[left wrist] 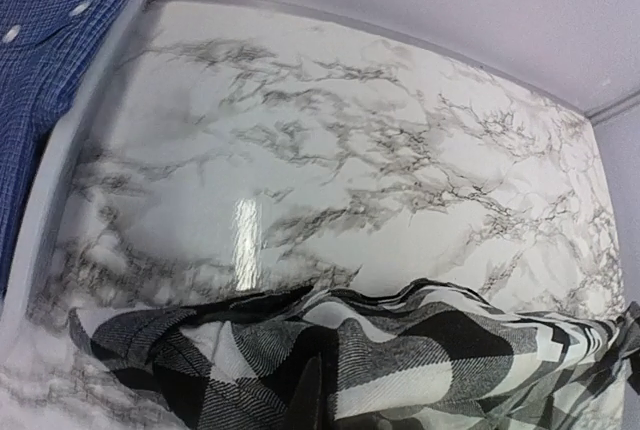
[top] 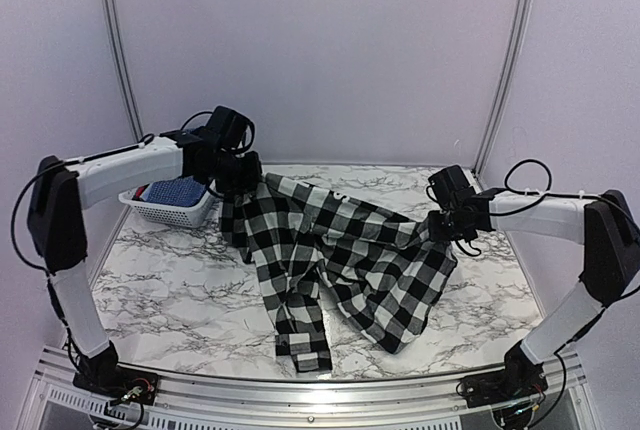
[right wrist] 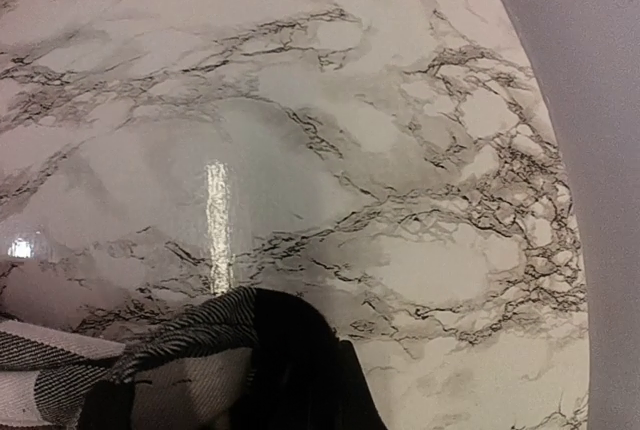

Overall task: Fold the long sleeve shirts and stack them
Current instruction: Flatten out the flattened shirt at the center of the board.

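At the far left of your worktop (top: 170, 290) stands the white slotted basket (top: 172, 214). The blue shirt (top: 178, 191) lies inside it, and its pale buttons show in the left wrist view. Just to the right of the basket, beside its far corner, is your left hand (top: 238, 172). It is closed tight and it pinches the upper left corner of the checked shirt (top: 340, 260). In the left wrist view the black-and-white cloth is bunched at the bottom edge, directly under the camera, and the basket wall is close on the left side.

From this corner the shirt runs to the right across the middle of the marble worktop. Its far edge is drawn between your two hands and looks raised a little off the surface near each of them. The rest of the cloth lies wrinkled on the worktop, and one sleeve with its cuff reaches toward the near edge, about in the centre.

At the right end, your right hand (top: 447, 227) is also closed fully, and it grips the right edge of the same shirt. In the right wrist view a fold of the checked cloth sits at the bottom of the picture, with bare marble beyond it. I cannot tell from any view whether this hand holds the hem or the side of the shirt.
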